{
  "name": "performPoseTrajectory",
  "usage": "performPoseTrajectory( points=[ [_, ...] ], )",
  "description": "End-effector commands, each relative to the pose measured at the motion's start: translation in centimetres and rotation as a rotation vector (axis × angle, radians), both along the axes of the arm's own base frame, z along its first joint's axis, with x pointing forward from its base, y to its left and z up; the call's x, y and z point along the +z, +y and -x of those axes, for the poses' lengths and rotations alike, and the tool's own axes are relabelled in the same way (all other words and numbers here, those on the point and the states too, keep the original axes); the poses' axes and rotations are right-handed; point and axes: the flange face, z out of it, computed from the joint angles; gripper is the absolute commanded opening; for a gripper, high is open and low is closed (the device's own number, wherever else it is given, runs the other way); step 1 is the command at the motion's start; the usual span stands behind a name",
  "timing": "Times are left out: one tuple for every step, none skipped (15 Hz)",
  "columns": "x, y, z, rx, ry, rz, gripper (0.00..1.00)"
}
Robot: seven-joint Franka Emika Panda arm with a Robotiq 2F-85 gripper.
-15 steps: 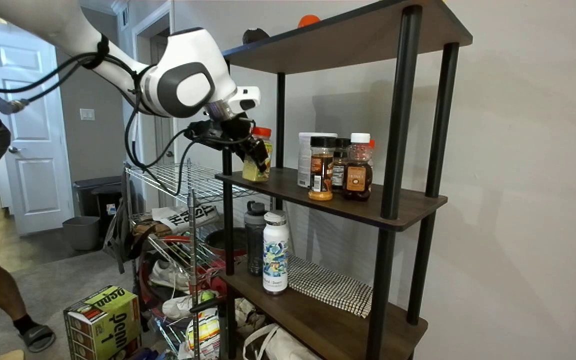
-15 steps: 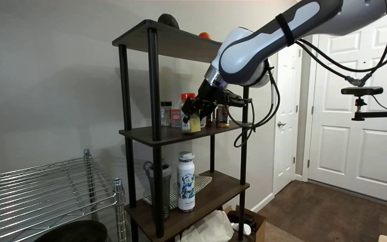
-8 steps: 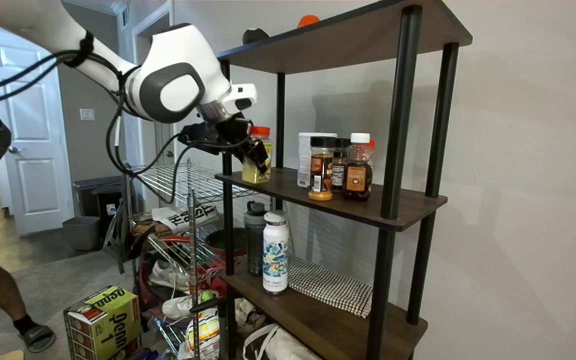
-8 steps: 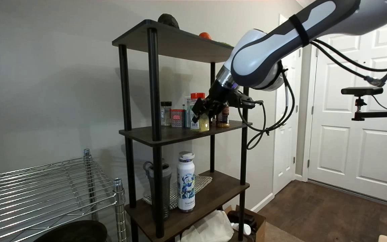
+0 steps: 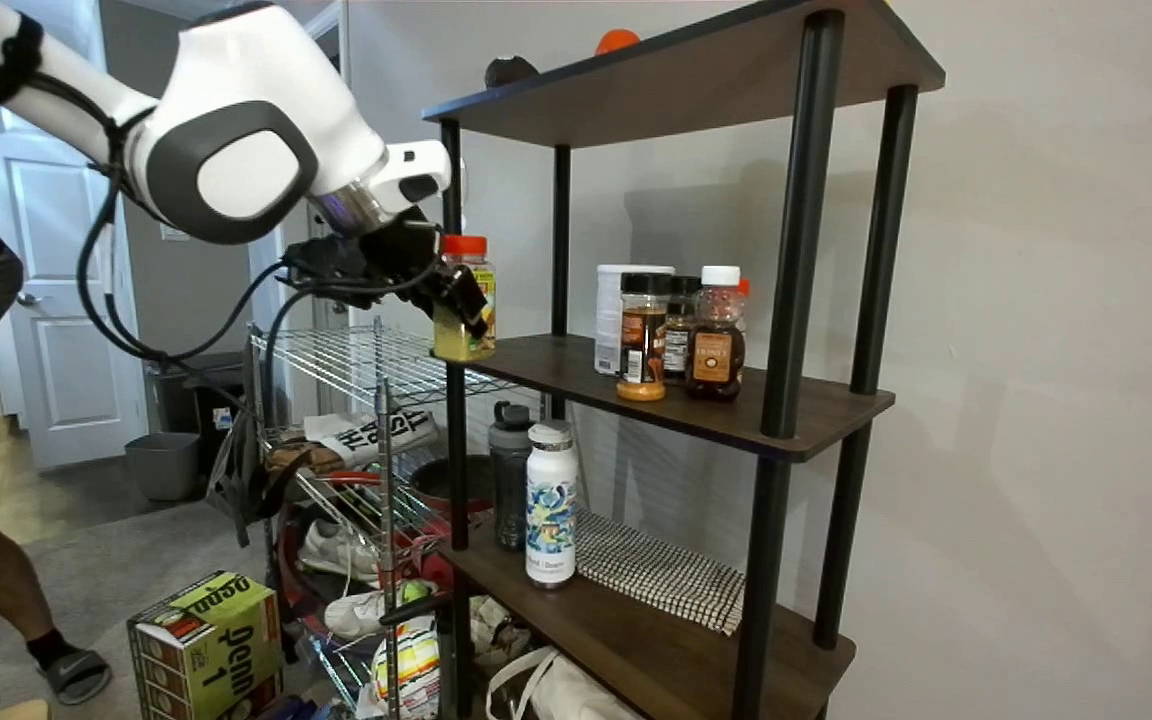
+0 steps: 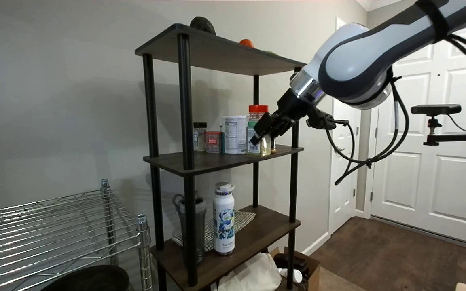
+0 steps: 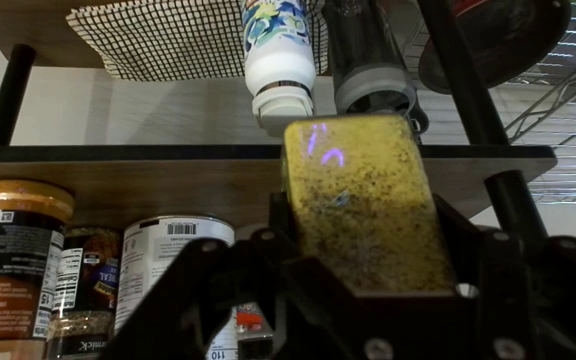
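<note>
Red-capped jar [image 7: 363,200]: upright, pinched between the fingers of the gripper [image 6: 266,131]; contact with middle shelf [image 5: 558,366] cannot be determined.
Middle shelf: front edge just beyond the gripper.
White canister [image 6: 235,135]: beyond the gripper, standing on middle shelf.
Honey bottle [image 5: 716,350]: same shelf, farther from the gripper.
Patterned white bottle [image 5: 551,510]: below the gripper, upright on lower shelf [image 5: 626,630].

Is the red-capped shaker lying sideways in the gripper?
No, in an exterior view the shaker is upright, its red cap on top, clamped in the gripper.
</note>
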Motion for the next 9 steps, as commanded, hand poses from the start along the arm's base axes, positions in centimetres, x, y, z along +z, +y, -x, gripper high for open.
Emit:
performPoseTrajectory(
  points=[
    [1.7, -0.4, 3.9, 0.039, -0.081, -0.02, 0.42],
    [2.4, -0.6, 4.5, 0.044, -0.096, -0.027, 0.42],
    [3.1, -0.6, 5.1, 0.044, -0.112, -0.034, 0.42],
    [3.9, -0.7, 5.7, 0.045, -0.132, -0.041, 0.42],
    [4.8, -0.7, 6.2, 0.045, -0.151, -0.046, 0.42],
    [5.7, -0.8, 6.6, 0.042, -0.171, -0.049, 0.42],
    [6.5, -0.8, 6.9, 0.038, -0.188, -0.05, 0.42],
    [7.3, -0.9, 7.1, 0.037, -0.204, -0.051, 0.42],
    [8.0, -0.9, 7.5, 0.036, -0.218, -0.047, 0.42]
  ],
)
